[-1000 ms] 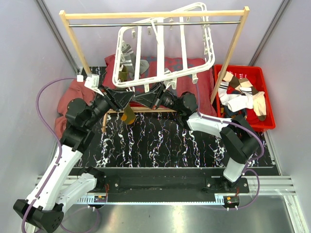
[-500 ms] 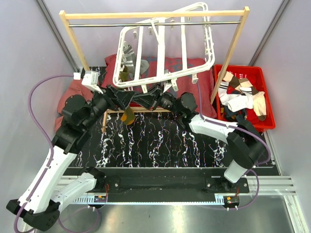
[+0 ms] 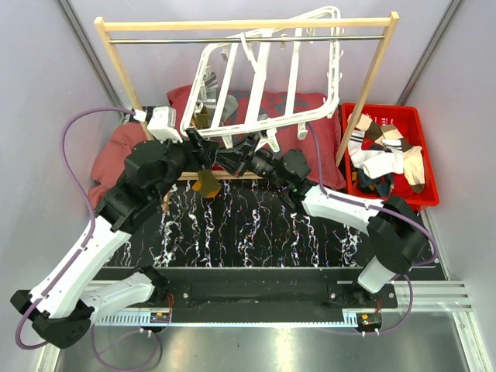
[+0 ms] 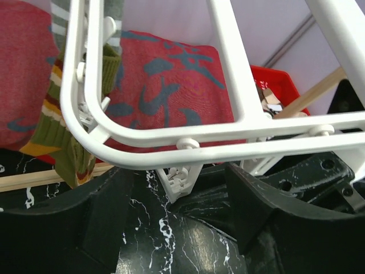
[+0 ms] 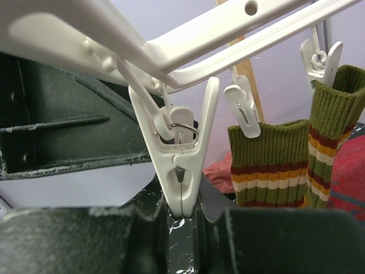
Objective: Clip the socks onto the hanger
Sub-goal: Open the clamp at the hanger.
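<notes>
The white hanger (image 3: pixel 263 85) hangs tilted from the wooden rail. Both grippers meet under its near edge. My right gripper (image 3: pixel 242 157) is shut on the tip of one dangling white clip (image 5: pixel 181 171). My left gripper (image 3: pixel 203 152) is open, its wide fingers (image 4: pixel 108 217) either side of the same clip (image 4: pixel 181 180) without touching it. An olive-brown striped sock (image 3: pixel 205 184) hangs clipped at the hanger's near left corner; it shows in the left wrist view (image 4: pixel 68 142) and the right wrist view (image 5: pixel 268 165). A grey striped sock (image 3: pixel 205 89) hangs further back.
A red bin (image 3: pixel 422 167) at the right holds several loose socks (image 3: pixel 384 151). Red cloths (image 3: pixel 116 151) lie behind and left of the hanger. The wooden rail frame (image 3: pixel 248 23) spans the back, its posts beside the hanger. Black marble mat (image 3: pixel 248 225) lies in front.
My left arm has swung forward and right, bringing its gripper under the hanger's near edge. The right gripper stayed in about the same place with the clip, and the hanger's tilt is much the same.
</notes>
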`<state>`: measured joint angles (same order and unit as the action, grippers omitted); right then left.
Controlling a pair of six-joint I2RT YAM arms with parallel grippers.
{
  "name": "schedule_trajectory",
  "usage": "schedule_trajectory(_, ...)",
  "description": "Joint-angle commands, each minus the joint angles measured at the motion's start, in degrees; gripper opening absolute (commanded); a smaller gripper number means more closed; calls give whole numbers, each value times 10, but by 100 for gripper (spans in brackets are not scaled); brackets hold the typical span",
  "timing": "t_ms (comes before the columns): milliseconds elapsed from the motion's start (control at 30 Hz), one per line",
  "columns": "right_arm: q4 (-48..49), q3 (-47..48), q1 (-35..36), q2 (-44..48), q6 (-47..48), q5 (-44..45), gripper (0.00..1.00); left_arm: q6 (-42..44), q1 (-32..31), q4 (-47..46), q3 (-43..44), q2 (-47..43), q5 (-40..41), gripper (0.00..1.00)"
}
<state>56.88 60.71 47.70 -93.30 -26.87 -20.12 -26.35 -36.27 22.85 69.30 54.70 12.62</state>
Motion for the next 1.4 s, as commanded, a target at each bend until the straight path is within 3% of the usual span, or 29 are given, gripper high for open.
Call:
schedule_trajectory(0,-21,4,14,20,48,19,0,9,-13,-11,42,5,77,66)
schedule_trajectory(533,-40,11,23,12,64,22,0,-8,-27,-44,39,27,108,47)
schedule_trajectory(800,-47,6,24,-1,71,28,0,-1,-31,-44,44,35,115,28)
schedule_trajectory(900,-49,-1,25,1,71,32,11,6,-31,-45,42,34,121,19)
schedule_trajectory(1100,-56,-34,24,26,67,57,48,23,-31,-50,35,35,123,1)
schedule_trajectory(1367,-154,-115,24,110,59,119,64,77,-31,-79,15,34,122,0)
